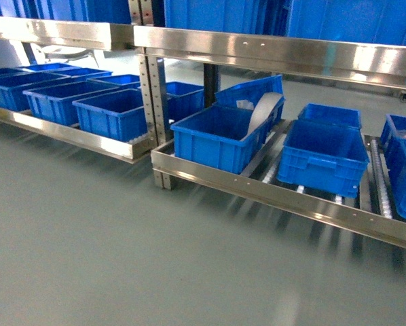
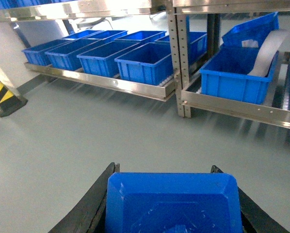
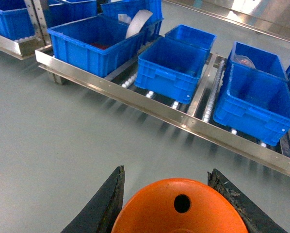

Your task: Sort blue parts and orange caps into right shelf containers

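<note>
A blue part (image 2: 173, 204) fills the bottom of the left wrist view, and my left gripper (image 2: 164, 171) is shut on it, one black finger against each side. My right gripper (image 3: 167, 171) is shut on an orange cap (image 3: 179, 208), whose flat end with a small hole faces the camera. Both grippers hang over bare grey floor, short of the right shelf (image 1: 284, 197) (image 3: 150, 104). Open blue containers (image 1: 213, 139) (image 1: 323, 156) (image 3: 171, 68) (image 3: 254, 99) stand on its rollers. Neither gripper shows in the head view.
A second steel rack (image 2: 101, 81) to the left holds a row of blue bins (image 2: 142, 63). A white curved sheet (image 1: 264, 112) leans in the left container. An upper shelf rail (image 1: 278, 51) overhangs the bins. A yellow-black striped base (image 2: 2, 92) stands far left.
</note>
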### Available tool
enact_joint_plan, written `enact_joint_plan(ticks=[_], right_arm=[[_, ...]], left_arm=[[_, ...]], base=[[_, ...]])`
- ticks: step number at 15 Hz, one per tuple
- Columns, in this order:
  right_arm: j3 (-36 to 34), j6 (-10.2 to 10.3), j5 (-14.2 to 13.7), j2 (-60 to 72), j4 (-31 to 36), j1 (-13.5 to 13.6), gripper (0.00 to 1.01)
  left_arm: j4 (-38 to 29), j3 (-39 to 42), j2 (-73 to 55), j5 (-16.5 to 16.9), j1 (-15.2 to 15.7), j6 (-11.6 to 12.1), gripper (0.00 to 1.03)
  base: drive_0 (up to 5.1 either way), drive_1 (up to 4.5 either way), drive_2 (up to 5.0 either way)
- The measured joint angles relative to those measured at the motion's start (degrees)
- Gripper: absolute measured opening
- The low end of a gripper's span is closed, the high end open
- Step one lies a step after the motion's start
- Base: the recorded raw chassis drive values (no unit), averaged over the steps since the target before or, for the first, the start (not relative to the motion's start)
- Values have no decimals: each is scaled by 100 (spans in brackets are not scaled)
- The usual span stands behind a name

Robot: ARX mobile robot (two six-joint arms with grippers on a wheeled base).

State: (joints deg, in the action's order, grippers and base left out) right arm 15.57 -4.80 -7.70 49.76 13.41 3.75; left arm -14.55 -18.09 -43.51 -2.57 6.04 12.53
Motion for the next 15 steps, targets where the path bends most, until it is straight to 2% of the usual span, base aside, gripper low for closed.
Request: enact_joint_plan(ticks=[15], right_arm=[[0, 0, 0, 0, 0, 0, 44]], left_arm=[[0, 0, 0, 0, 0, 0, 44]], base=[[-159, -159, -159]])
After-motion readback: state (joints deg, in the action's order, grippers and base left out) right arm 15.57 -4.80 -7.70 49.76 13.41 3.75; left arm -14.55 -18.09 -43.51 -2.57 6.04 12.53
